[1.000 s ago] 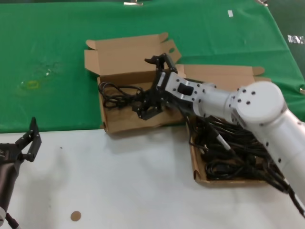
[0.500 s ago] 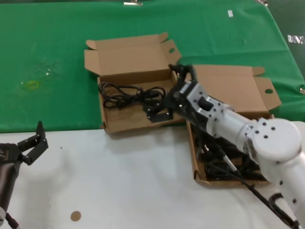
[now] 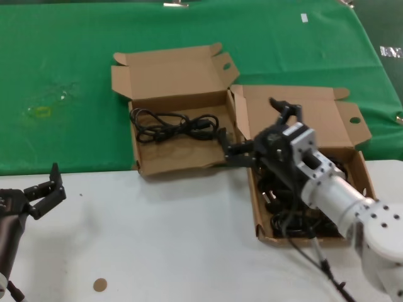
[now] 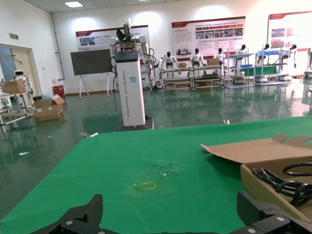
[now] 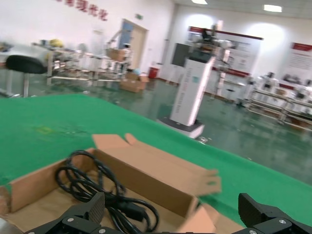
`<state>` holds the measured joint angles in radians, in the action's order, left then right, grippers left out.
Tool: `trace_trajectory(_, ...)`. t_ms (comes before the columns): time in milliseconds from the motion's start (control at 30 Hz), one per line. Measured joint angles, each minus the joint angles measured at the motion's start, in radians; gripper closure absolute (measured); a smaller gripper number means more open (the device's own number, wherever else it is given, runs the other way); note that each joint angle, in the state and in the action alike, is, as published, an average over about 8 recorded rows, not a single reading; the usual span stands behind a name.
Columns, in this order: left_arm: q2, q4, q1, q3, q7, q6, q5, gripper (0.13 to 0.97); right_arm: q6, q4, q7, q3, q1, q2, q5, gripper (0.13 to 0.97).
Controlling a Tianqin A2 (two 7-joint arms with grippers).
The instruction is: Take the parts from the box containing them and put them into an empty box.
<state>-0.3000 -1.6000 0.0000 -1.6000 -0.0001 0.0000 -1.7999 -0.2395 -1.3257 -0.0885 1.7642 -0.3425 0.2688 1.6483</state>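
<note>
The right hand (image 3: 255, 139), fingers spread and empty, hung over the longer box (image 3: 362, 170) of piled cords (image 3: 283, 217). To its left, one cord (image 3: 173, 124) lay in the squarer box (image 3: 146, 165). The left hand (image 3: 43, 189), fingers apart, waited over the worktop (image 3: 164, 239).

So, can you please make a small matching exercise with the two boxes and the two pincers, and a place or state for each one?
Things:
1. squarer box
2. longer box
3. left pincer
4. right pincer

Descriptions:
A. open, between the two boxes
B. holds one coiled cord
C. open, over the white surface, far from the boxes
D. holds a tangle of cords

Pairs: 1-B, 2-D, 3-C, 4-A
</note>
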Motion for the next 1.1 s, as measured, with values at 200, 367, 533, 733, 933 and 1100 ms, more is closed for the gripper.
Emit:
trace_trajectory(200, 0.0, 0.0, 0.0, 0.0, 0.0, 0.0, 0.0, 0.143, 0.068, -0.077, 0.025, -0.046, 0.097, 0.009, 0.043, 0.129)
trace_trajectory(367, 0.0, 0.0, 0.0, 0.0, 0.0, 0.0, 0.0, 0.136, 0.124, -0.142, 0.046, -0.085, 0.177, 0.016, 0.078, 0.129)
trace_trajectory(533, 0.0, 0.0, 0.0, 0.0, 0.0, 0.0, 0.0, 0.132, 0.178, -0.204, 0.066, -0.122, 0.255, 0.023, 0.113, 0.129)
trace_trajectory(733, 0.0, 0.0, 0.0, 0.0, 0.0, 0.0, 0.0, 0.132, 0.209, -0.24, 0.077, -0.144, 0.299, 0.027, 0.133, 0.129)
trace_trajectory(933, 0.0, 0.0, 0.0, 0.0, 0.0, 0.0, 0.0, 0.132, 0.211, -0.242, 0.078, -0.145, 0.302, 0.028, 0.134, 0.129)
trace_trajectory(1100, 0.0, 0.0, 0.0, 0.0, 0.0, 0.0, 0.0, 0.132, 0.211, -0.242, 0.078, -0.145, 0.302, 0.028, 0.134, 0.129)
